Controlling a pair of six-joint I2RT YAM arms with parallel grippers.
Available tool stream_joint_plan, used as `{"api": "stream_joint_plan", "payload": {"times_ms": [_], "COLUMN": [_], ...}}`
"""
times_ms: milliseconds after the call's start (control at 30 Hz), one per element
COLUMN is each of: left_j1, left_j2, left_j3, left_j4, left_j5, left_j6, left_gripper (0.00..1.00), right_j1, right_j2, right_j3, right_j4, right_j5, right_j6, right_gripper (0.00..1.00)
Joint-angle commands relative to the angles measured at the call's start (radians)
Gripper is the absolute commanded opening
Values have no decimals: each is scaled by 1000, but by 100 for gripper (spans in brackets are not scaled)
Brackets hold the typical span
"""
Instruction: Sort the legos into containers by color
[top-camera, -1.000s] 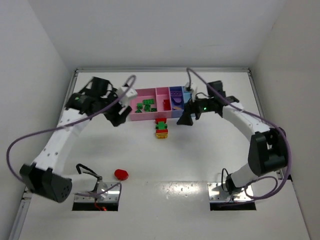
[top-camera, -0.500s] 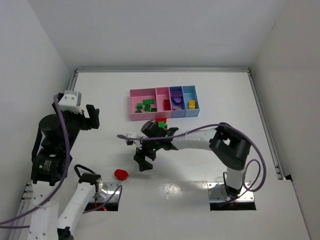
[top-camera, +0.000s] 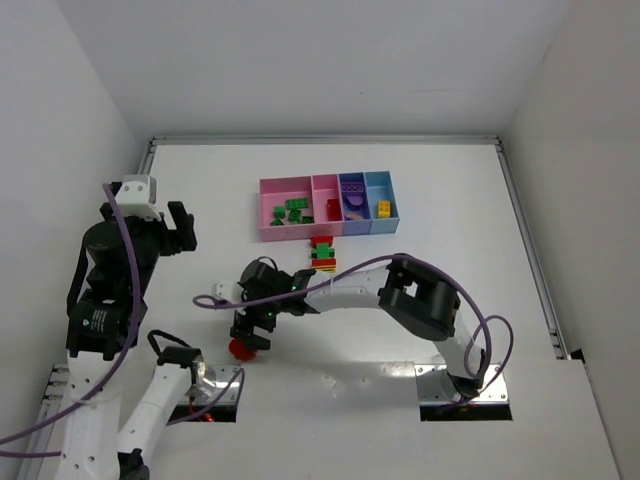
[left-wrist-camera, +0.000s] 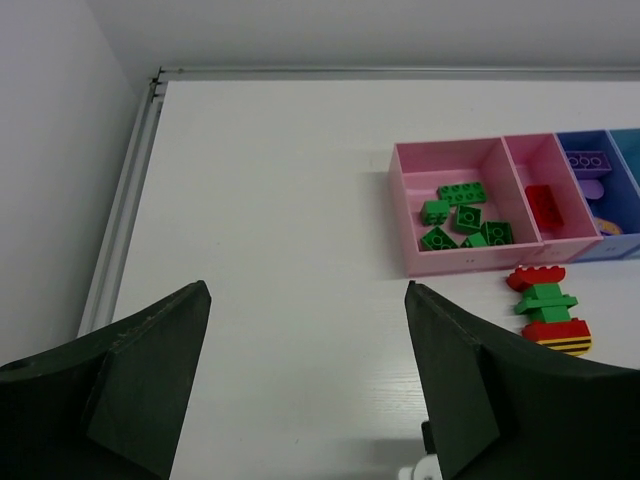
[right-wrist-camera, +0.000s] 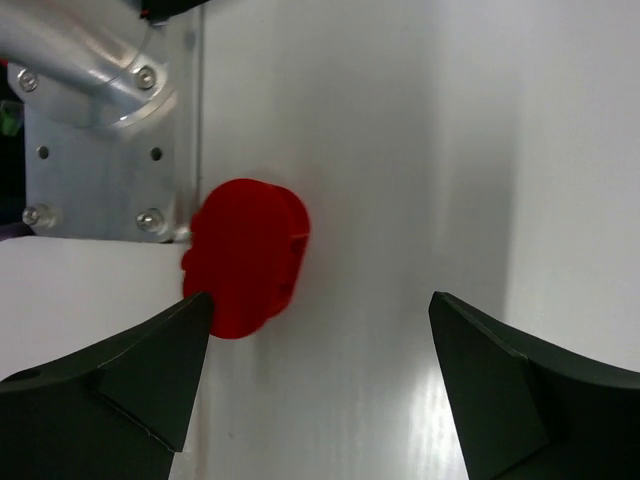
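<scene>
The containers (top-camera: 300, 234) sit in a row at the table's back. Green legos (top-camera: 293, 211) lie in the wide pink bin (left-wrist-camera: 408, 220), a red one (left-wrist-camera: 545, 206) in the narrow pink bin, purple ones (top-camera: 353, 205) in the purple-blue bin and a yellow one (top-camera: 383, 209) in the light blue bin. A multicolour clump (top-camera: 322, 255) stands just in front of the bins. A loose red lego (right-wrist-camera: 246, 256) lies near the left arm's base. My right gripper (right-wrist-camera: 320, 300) hangs open over it, left fingertip at its edge. My left gripper (left-wrist-camera: 307, 290) is raised at the far left, open and empty.
The left arm's metal base plate (right-wrist-camera: 100, 150) with its screws lies right beside the red lego. The right arm (top-camera: 340, 290) stretches across the table's middle, with its purple cable looping past the right base (top-camera: 462, 385). A raised rail (left-wrist-camera: 125, 200) edges the table's left side.
The right arm swung from the bins down and left to the red lego near the left base. The left arm drew back from the bins to the far left and its jaws widened.
</scene>
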Motion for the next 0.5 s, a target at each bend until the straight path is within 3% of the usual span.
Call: {"api": "stream_joint_plan", "payload": {"times_ms": [0, 467], "left_j1": [11, 11], "left_j2": [9, 18], "left_j3": [18, -33], "left_j4": [41, 69], "left_j5": [-30, -39], "left_j6": [-16, -7], "left_gripper": [85, 86], "right_j1": [40, 87], "right_j2": [14, 69], "right_j3": [42, 70], "right_j4": [-23, -32], "right_j5": [9, -32], "right_j6": [-20, 1], "right_gripper": [90, 88]}}
